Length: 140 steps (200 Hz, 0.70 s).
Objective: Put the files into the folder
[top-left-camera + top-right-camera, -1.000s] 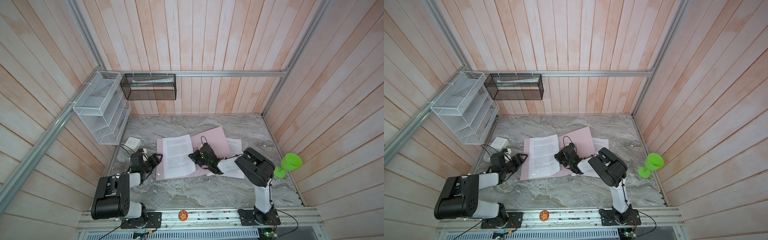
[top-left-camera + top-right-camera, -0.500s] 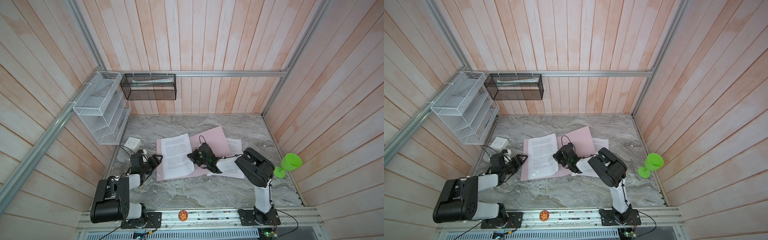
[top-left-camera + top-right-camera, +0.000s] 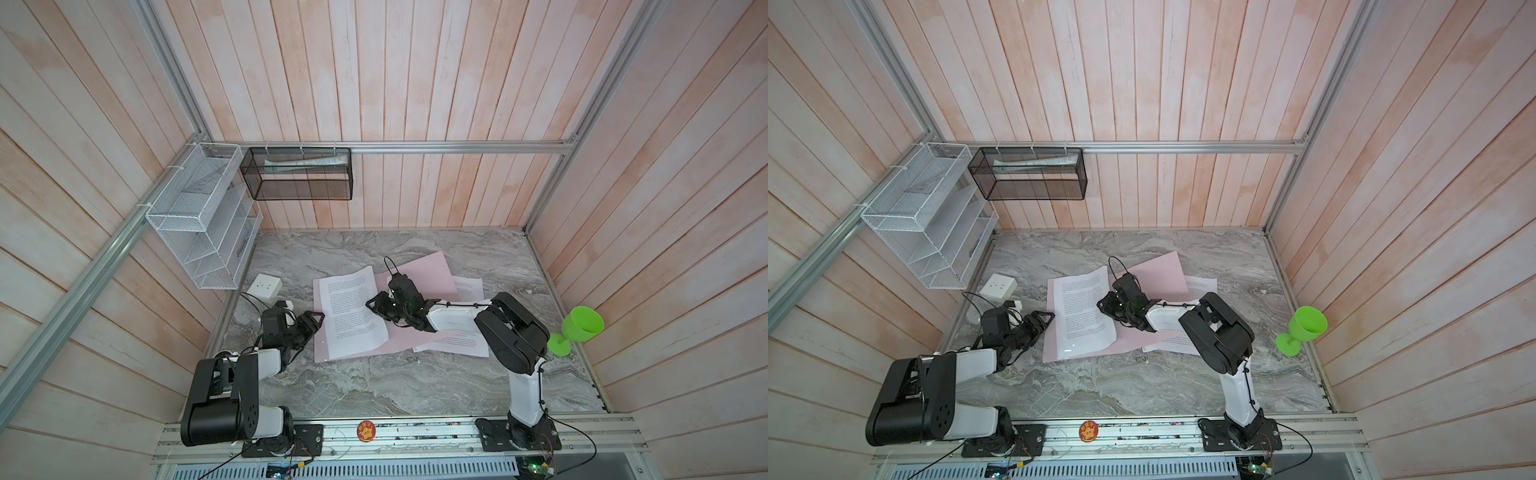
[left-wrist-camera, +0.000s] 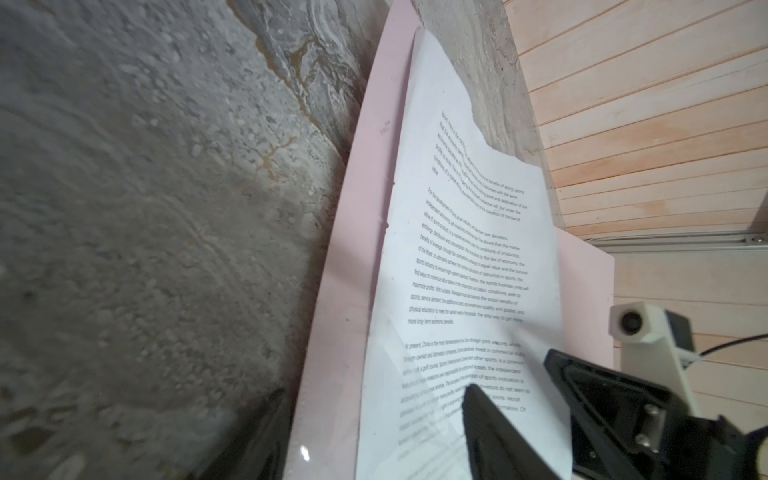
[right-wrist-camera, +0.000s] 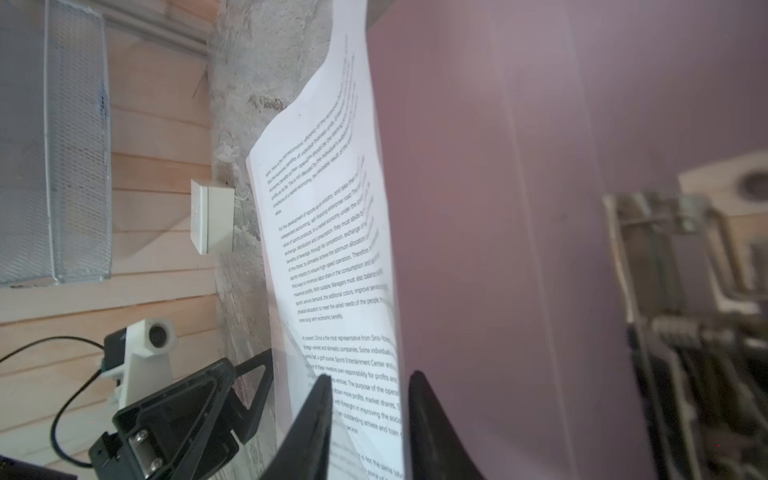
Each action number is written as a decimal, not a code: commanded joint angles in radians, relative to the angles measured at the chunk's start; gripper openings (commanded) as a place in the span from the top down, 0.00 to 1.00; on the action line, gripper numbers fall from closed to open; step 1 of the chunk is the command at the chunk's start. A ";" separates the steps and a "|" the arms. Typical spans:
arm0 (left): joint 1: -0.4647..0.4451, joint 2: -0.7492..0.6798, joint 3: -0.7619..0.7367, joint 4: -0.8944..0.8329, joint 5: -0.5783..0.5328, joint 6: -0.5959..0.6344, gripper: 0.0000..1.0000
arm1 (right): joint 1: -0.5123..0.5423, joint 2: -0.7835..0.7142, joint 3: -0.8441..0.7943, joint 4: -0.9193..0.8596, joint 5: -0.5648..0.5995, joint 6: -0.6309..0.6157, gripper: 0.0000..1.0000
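1 sheet of the files (image 3: 353,316) lies on the left half of the open folder (image 3: 417,276), long axis running away from the robot. The right gripper (image 3: 372,305), jaws parted around its spine-side edge, is nearest; the left gripper (image 3: 316,323), also open, straddles the folder's outer edge.

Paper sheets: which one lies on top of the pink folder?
The left sheet, resting on the folder's left half; the right sheet lies mostly off its right edge.
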 commanded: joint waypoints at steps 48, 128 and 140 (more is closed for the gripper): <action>-0.004 0.077 -0.011 0.116 0.009 -0.034 0.49 | -0.109 -0.049 0.169 -0.622 -0.016 -0.475 0.63; 0.005 0.107 0.019 0.168 0.059 -0.052 0.58 | -0.330 0.135 0.325 -0.404 -0.505 -0.507 0.68; 0.008 0.104 0.025 0.161 0.060 -0.047 0.61 | -0.332 0.181 0.382 -0.430 -0.539 -0.533 0.69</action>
